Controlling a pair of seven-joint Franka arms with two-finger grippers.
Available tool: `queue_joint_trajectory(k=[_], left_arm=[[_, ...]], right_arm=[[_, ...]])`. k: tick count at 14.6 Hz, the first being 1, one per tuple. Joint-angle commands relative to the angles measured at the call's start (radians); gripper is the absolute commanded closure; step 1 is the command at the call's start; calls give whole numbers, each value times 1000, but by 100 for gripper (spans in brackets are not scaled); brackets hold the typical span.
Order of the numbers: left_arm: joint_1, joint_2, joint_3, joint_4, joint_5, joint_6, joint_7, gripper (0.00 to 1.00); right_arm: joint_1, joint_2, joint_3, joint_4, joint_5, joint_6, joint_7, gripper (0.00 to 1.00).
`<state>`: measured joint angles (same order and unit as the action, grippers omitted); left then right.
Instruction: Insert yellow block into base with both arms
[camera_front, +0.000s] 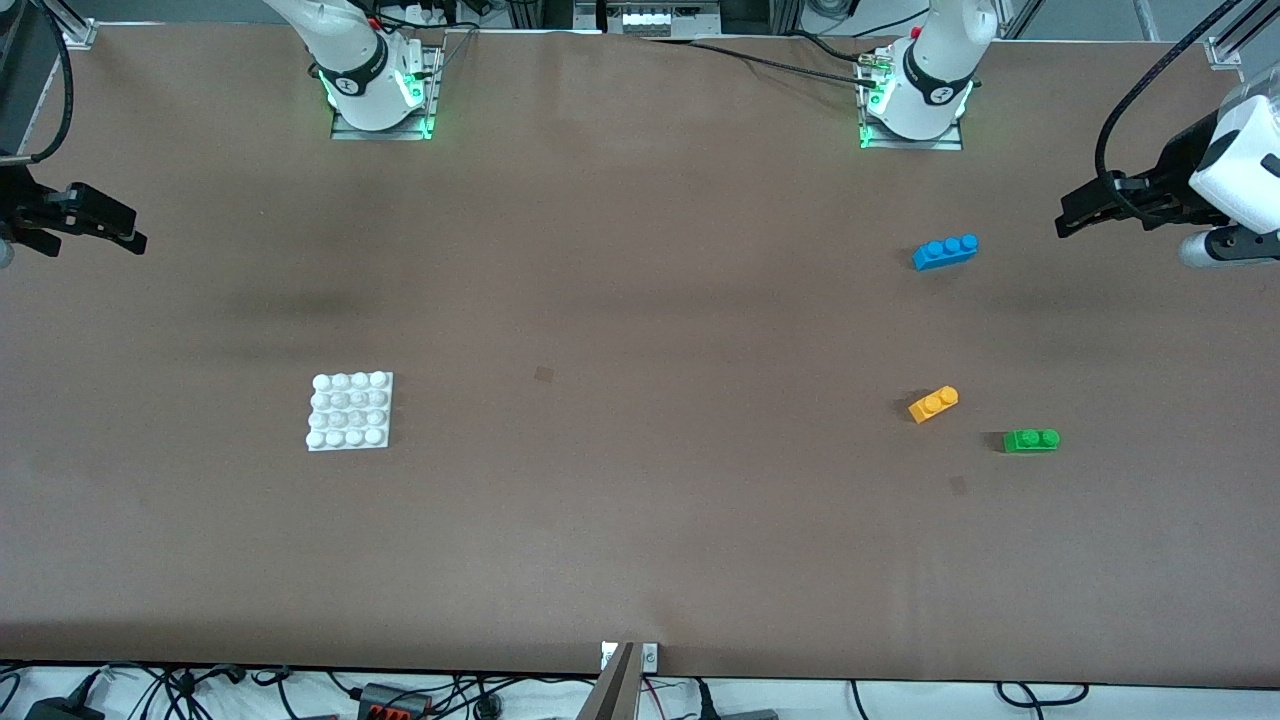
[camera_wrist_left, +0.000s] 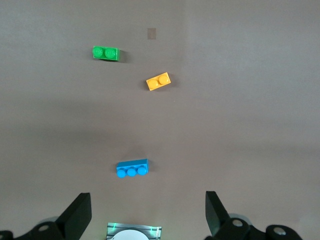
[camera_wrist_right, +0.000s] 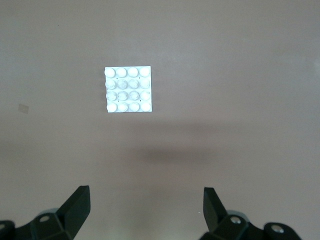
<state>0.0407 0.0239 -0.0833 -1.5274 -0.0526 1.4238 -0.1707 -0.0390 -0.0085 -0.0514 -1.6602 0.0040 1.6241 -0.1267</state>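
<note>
The yellow block (camera_front: 933, 404) lies on the brown table toward the left arm's end, and shows in the left wrist view (camera_wrist_left: 158, 81). The white studded base (camera_front: 349, 411) lies flat toward the right arm's end, and shows in the right wrist view (camera_wrist_right: 128, 90). My left gripper (camera_front: 1068, 220) is open and empty, held high over the table's left-arm end; it also shows in its wrist view (camera_wrist_left: 147, 202). My right gripper (camera_front: 132, 236) is open and empty, held high over the table's right-arm end; it also shows in its wrist view (camera_wrist_right: 146, 197). Both arms wait.
A green two-stud brick (camera_front: 1031, 440) lies beside the yellow block, slightly nearer the front camera. A blue three-stud brick (camera_front: 945, 251) lies farther from the camera, near the left arm's base (camera_front: 915, 95). The right arm's base (camera_front: 375, 85) stands at the table's top edge.
</note>
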Motion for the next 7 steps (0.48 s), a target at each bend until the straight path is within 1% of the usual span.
queue_joint_trajectory(k=[1, 3, 7], left_arm=[[7, -9, 0, -16, -18, 10, 7, 0], [10, -9, 0, -14, -18, 6, 7, 0], [16, -7, 5, -14, -18, 6, 37, 0]], right_arm=[[-5, 7, 4, 19, -10, -12, 34, 0], [2, 7, 4, 19, -12, -12, 91, 0], [-1, 9, 5, 20, -10, -12, 96, 0]])
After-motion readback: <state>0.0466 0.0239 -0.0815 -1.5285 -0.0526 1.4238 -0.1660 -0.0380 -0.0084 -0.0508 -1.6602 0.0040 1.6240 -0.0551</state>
